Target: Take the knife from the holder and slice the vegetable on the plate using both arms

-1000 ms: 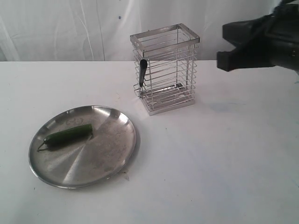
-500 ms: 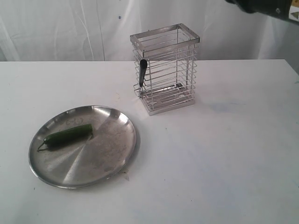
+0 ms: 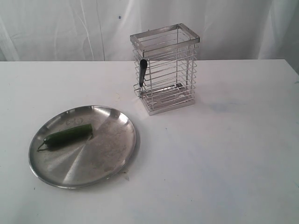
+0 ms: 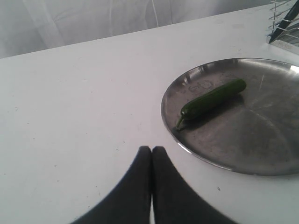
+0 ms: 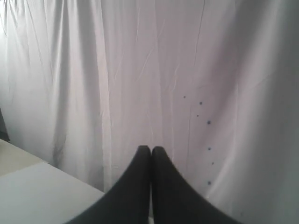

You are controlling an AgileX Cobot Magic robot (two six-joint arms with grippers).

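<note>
The wire holder (image 3: 166,69) stands upright at the back middle of the white table. The knife's black handle (image 3: 142,71) pokes out of its left side. The dark-green vegetable (image 3: 67,135) lies on the round steel plate (image 3: 107,158) at the front left. In the left wrist view my left gripper (image 4: 152,148) is shut and empty, over bare table a little short of the plate (image 4: 261,144) and the vegetable (image 4: 212,98). My right gripper (image 5: 151,148) is shut and empty, facing the white curtain. Neither arm shows in the exterior view.
A white curtain (image 3: 70,28) hangs behind the table. The table's right edge (image 3: 292,70) runs along the far right. A corner of the holder (image 4: 285,25) shows in the left wrist view beyond the plate.
The right arm, seen at the upper right a second ago, has risen and left the exterior view. Plate, vegetable, holder and knife have not moved.
</note>
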